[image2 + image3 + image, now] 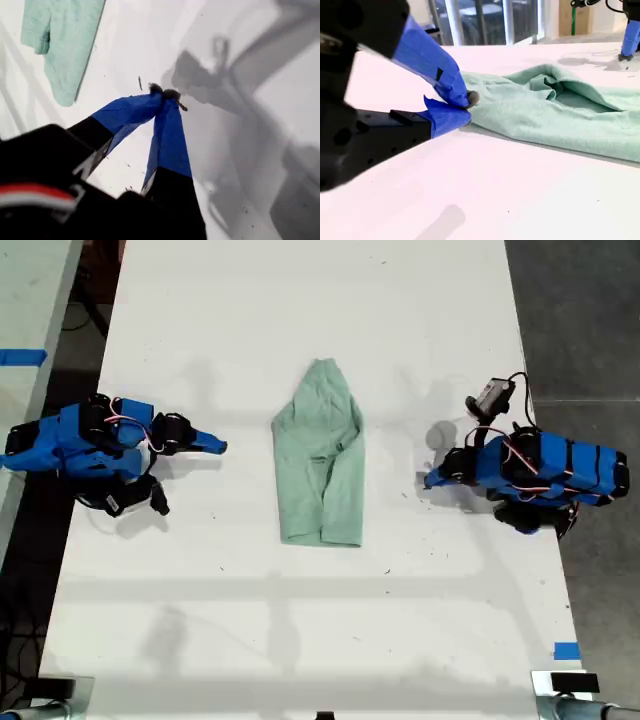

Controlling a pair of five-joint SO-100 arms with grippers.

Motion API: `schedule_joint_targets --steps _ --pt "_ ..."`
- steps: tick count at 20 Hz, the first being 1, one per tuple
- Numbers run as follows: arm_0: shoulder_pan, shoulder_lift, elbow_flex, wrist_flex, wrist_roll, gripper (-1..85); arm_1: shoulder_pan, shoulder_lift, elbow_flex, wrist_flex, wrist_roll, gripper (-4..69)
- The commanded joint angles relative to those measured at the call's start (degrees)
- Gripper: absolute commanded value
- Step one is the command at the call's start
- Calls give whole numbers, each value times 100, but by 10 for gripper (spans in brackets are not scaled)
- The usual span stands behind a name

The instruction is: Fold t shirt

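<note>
my first end effector (165, 95) and my second end effector (465, 107) are both closed and empty, the first on the white counter (300, 640), the second held above it.
the t shirt (322, 455) lies between them mid-counter, clear of both: pale mint-green, plain, wrinkled, folded into a narrow strip with a rounded point at the far end.

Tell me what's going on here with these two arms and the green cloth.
A wrinkled pale green t shirt lies on the white table between two robot arms. My first tool is shut and empty, away from the shirt. My second tool is shut too, low near the shirt's edge. Neither holds it.
</note>
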Motion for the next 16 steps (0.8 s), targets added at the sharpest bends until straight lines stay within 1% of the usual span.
schedule_joint_targets --steps 1,5,12,16 --pt "-88 53 -44 62 -141 -1 44 62 -132 149 -220 1" --pt "18 53 -44 18 -105 -1 -176 62 -70 176 -105 5" --pt "70 53 -44 0 -105 -1 -123 70 -123 237 -325 11" --pt "70 53 -44 0 -105 -1 -132 70 -123 255 -246 11"
